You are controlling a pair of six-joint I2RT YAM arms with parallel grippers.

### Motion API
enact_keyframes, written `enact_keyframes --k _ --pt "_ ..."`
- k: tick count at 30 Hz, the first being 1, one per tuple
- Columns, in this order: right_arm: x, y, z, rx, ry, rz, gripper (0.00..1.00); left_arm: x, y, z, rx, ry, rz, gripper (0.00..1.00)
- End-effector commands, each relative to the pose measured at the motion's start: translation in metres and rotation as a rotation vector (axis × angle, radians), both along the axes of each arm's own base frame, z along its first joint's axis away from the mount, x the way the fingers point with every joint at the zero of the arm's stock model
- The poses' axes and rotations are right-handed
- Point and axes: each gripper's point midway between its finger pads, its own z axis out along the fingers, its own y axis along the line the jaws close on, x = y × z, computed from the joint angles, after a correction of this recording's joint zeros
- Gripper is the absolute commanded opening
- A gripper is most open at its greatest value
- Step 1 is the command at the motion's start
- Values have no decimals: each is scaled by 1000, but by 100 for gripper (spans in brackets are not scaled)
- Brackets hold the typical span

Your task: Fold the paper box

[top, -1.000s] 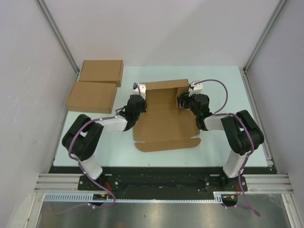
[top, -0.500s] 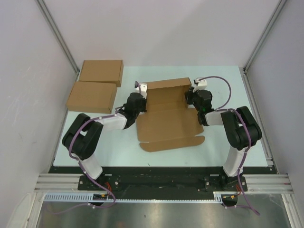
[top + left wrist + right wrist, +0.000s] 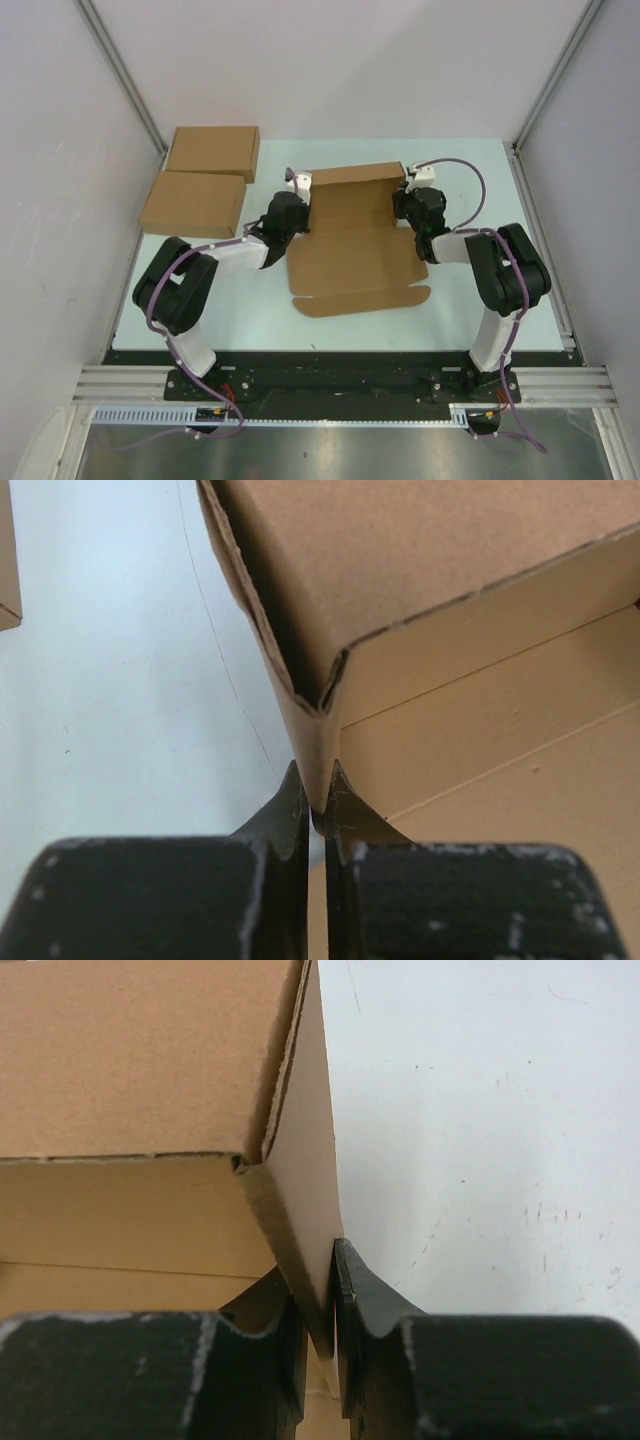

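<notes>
The left pincer point(image 3: 313, 805) is clenched on the left wall of the paper box point(image 3: 352, 262), and the right pincer point(image 3: 320, 1305) on its right wall. The cardboard looks light and thin and probably buckles away from the creases, so holds near corners suit. The box sits half-folded, mid-table point(image 3: 470, 170).

both arms reach forward, elbows bent. left gripper point(image 3: 313, 792) pinches one paper box point(image 3: 350, 255) wall; right gripper point(image 3: 318, 1282) clamps the opposite wall.

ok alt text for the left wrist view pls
The left hand is pinched shut on an upright side wall of the brown paper box, just below a folded-up corner, seen close from behind the hand. Pale table shows beside the box.
</notes>
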Motion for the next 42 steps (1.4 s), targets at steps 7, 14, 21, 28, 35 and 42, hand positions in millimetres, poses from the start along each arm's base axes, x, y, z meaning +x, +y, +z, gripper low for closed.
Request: enact_keyframes --k 7,14,21,28,35,42 --pt "18 -14 -9 -112 123 -227 0 -9 -38 10 -45 35 -179 0" --pt "11 -31 -22 -170 175 -338 0 -11 -42 13 -60 40 -194 0" --pt "6 -44 -26 -172 203 -422 0 -10 -41 14 -55 42 -188 0" --pt "-2 -50 -28 -177 236 -463 0 -9 -44 15 -64 55 -189 0" --pt "-6 -34 -13 -141 247 -368 0 -1 -41 6 -56 81 -123 0" --pt "-19 -20 -5 -98 272 -348 0 13 -19 -19 32 75 124 0"
